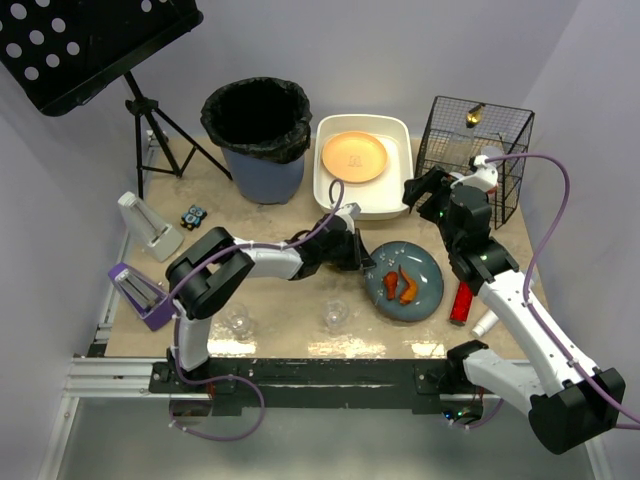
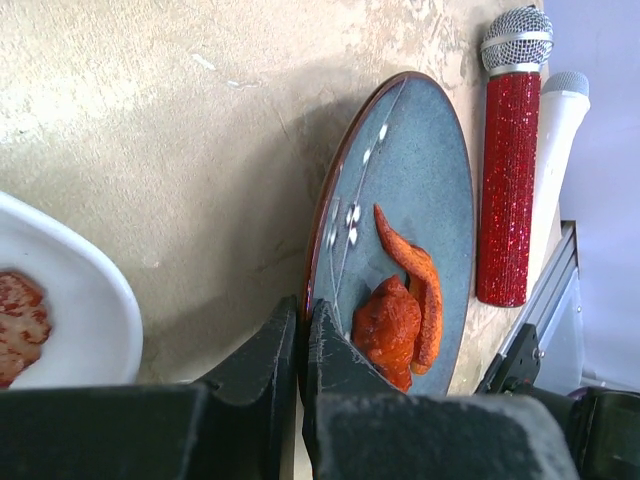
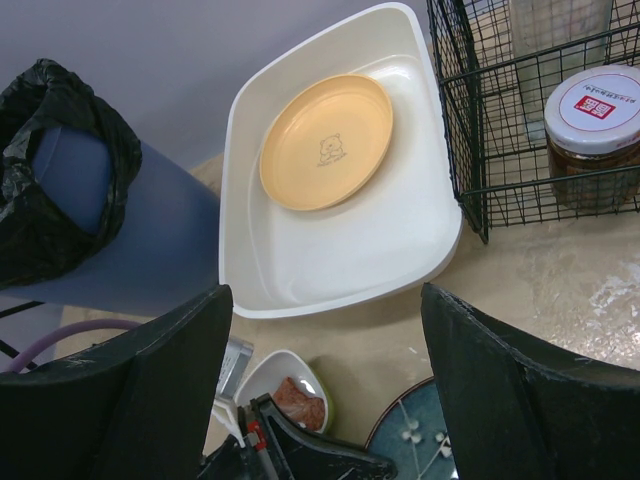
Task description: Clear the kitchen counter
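Observation:
The beige mottled kitchen counter [image 1: 290, 300] carries a blue plate [image 1: 420, 270] with orange-red food pieces [image 1: 400, 285] at the right front. My left gripper [image 1: 362, 256] is shut on the plate's left rim. In the left wrist view its two jaws [image 2: 305, 310] straddle the rim of the blue plate [image 2: 410, 170], next to the food [image 2: 400, 310]. My right gripper [image 1: 425, 190] is open and empty above the counter, between the white tub [image 1: 395, 200] and the wire basket [image 1: 470, 150]. Its fingers [image 3: 150, 380] frame the tub [image 3: 340, 240].
An orange plate [image 1: 353, 156] lies in the tub. A jar [image 3: 592, 130] stands in the basket. A small white bowl with meat [image 3: 285, 385] sits by the left arm. Red [image 1: 462, 302] and white [image 1: 487, 322] microphones lie right of the blue plate. Two glasses [image 1: 335, 315] stand at the front, a bin [image 1: 258, 130] at the back.

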Robot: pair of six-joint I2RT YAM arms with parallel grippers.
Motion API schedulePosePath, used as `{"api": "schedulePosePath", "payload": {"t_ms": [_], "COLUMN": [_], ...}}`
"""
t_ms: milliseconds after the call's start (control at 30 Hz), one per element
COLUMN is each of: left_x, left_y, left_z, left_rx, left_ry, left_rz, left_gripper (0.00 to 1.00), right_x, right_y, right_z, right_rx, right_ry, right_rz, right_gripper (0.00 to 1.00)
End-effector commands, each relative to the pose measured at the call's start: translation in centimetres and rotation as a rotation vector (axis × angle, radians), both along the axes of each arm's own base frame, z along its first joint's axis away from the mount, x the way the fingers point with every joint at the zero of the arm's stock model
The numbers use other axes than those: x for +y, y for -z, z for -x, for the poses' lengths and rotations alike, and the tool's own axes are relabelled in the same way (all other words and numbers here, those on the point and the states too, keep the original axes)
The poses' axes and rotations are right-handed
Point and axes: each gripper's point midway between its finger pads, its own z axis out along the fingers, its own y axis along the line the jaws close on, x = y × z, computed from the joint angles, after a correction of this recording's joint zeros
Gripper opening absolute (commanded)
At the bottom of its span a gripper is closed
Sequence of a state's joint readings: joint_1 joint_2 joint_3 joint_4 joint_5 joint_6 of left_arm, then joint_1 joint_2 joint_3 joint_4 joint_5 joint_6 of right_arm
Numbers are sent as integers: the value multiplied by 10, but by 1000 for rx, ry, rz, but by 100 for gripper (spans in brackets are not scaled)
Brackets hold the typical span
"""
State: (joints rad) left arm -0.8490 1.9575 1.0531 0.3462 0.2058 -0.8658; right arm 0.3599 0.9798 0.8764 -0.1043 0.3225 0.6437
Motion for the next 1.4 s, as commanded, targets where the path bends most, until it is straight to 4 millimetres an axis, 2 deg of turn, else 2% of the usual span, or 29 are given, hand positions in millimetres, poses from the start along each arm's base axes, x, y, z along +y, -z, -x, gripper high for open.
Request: {"api": "schedulePosePath", "payload": {"t_ms": [0, 167, 367, 567, 733, 900, 933, 967, 1033, 1167, 1267, 1367], "left_x": [14, 6, 4, 14, 22, 40, 42, 45, 51, 58, 64, 79], "left_y": [5, 26, 55, 65, 50, 25, 17, 12, -1, -34, -51, -64], "left_z": [1, 10, 17, 13, 4, -9, -13, -13, -15, -14, -6, 7], "left_rx": [-56, -36, -1, -4, -47, -109, -129, -141, -164, -217, -243, -255], "left_ry": [55, 93, 100, 72, 37, -23, -35, -40, -53, -59, -41, -27], "left_rz": [-85, -131, -190, -254, -298, -392, -400, -411, -425, -408, -394, -406], "left_gripper": [0, 0, 22, 35, 50, 59, 63, 72, 77, 80, 80, 81], "right_x": [0, 0, -1, -2, -1, -3, -3, -4, -6, -9, -10, -9], "right_y": [-12, -10, -11, -11, -12, -12, -13, -13, -13, -14, -13, -12], "right_z": [1, 2, 3, 3, 3, 3, 2, 2, 2, 2, 1, -1], "right_rx": [-42, -39, -42, -41, -43, -43, -46, -47, -45, -45, -42, -38], "right_ry": [0, -2, 1, 5, 4, 9, 11, 14, 23, 33, 37, 28], "right_rz": [-14, -15, -16, -12, -15, -10, -9, -7, 3, 20, 30, 44], "right_gripper": [80, 80, 81, 80, 80, 80, 81, 81, 81, 81, 81, 81]}}
